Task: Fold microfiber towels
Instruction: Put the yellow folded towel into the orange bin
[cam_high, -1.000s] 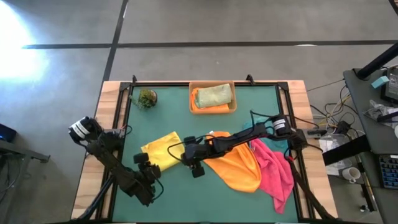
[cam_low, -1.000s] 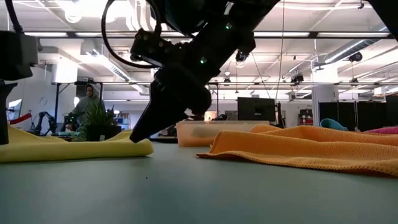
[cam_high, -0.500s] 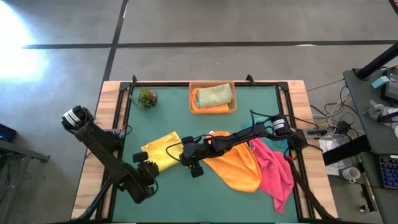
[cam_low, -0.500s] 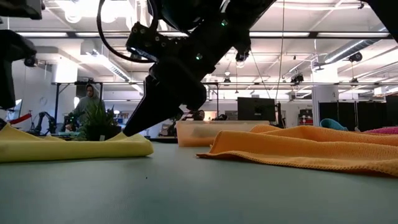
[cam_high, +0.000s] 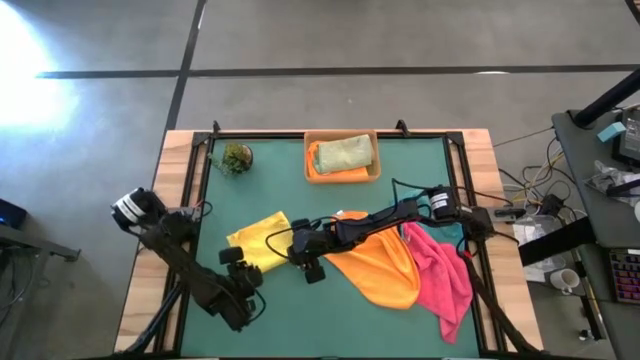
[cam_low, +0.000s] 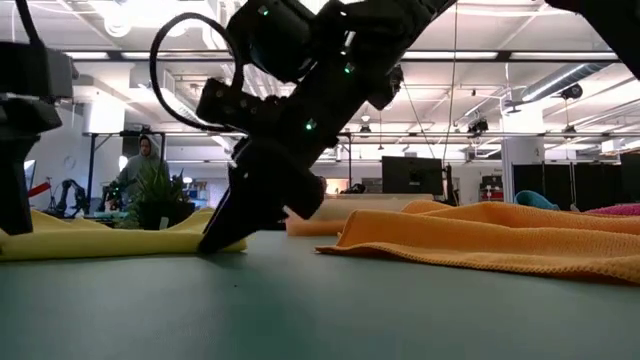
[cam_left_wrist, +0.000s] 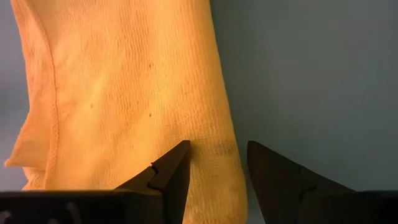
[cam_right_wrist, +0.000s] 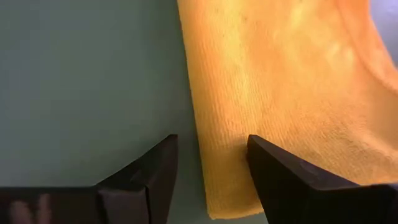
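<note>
straddling two corners of the yellow towel (cam_high: 260, 243) lying flat on the worktop (cam_high: 330, 205), my left gripper (cam_high: 238, 268) and right gripper (cam_high: 303, 262) stand open and empty, so closing could pinch only mat.

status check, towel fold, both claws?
Both claws open, straddling edges of yellow towel: left claw at near side, right claw by its right corner. Nothing gripped yet. Orange towel lies beside right arm.

Green surface (cam_high: 270, 195) noted, bearing yellow towel (cam_high: 262, 238), orange towel (cam_high: 382, 268), pink towel (cam_high: 443, 272), tan tray (cam_high: 342, 177), plant ball (cam_high: 237, 157).
</note>
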